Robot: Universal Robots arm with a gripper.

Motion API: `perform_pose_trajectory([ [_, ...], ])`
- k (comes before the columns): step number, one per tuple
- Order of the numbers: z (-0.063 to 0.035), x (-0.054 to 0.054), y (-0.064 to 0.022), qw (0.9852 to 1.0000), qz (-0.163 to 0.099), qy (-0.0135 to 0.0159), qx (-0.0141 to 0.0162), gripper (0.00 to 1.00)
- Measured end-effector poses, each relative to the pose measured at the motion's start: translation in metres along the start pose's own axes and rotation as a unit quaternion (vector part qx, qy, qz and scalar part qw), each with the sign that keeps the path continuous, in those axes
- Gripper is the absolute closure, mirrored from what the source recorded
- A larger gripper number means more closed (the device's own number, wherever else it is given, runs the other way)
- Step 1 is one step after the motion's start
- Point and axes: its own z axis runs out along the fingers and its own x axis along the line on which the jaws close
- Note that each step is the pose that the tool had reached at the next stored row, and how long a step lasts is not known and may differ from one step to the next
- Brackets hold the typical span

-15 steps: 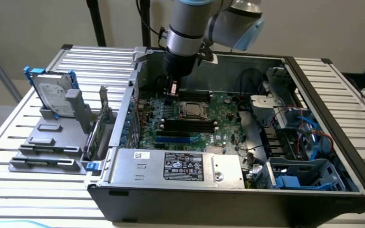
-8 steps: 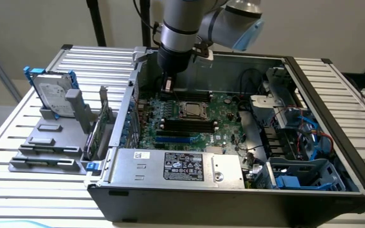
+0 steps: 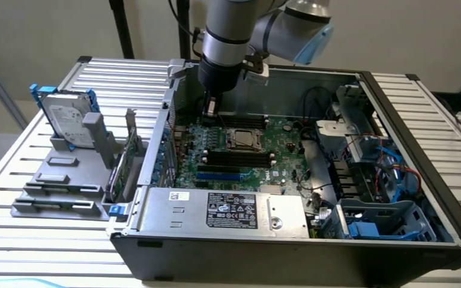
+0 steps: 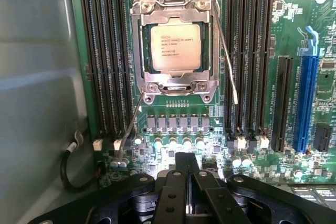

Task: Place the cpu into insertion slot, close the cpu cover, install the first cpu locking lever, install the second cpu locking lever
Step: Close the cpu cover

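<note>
The end effector [image 4: 187,165] is clenched on nothing above the motherboard [image 4: 294,19]. Well apart from its fingertips, the cpu [image 4: 176,48] lies in the insertion slot [image 4: 176,73], framed by the lowered cpu cover [image 4: 137,51]. One locking lever [image 4: 227,61] and the other lever [image 4: 130,127] stick out unlatched.

Robotics lab bench, evidently: slatted metal table [image 3: 22,246], opened desktop computer case [image 3: 295,264], grey fixture rack [image 3: 62,180] holding hard drive [image 3: 66,120], robot arm [image 3: 226,36] overhead.

Plain beige wall [image 3: 38,30] behind — ribbed metal table [image 3: 46,246] below.
</note>
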Motion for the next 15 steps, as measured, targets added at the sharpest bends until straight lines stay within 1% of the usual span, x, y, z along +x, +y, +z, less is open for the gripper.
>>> perform_pose_trajectory([
  [3,0.0001,0.0000,-0.0005,0.9999,0.012,0.0097,-0.0002,0.89],
  [7,0.0002,-0.0001,-0.0011,0.9993,0.030,0.0227,-0.0006,0.89],
  [13,0.0003,-0.0002,-0.0019,0.9976,0.056,0.0416,-0.0012,0.89],
  [14,0.0003,-0.0002,-0.0021,0.9972,0.060,0.0445,-0.0014,0.89],
  [15,0.0003,-0.0002,-0.0022,0.9968,0.065,0.0467,-0.0016,0.89],
])
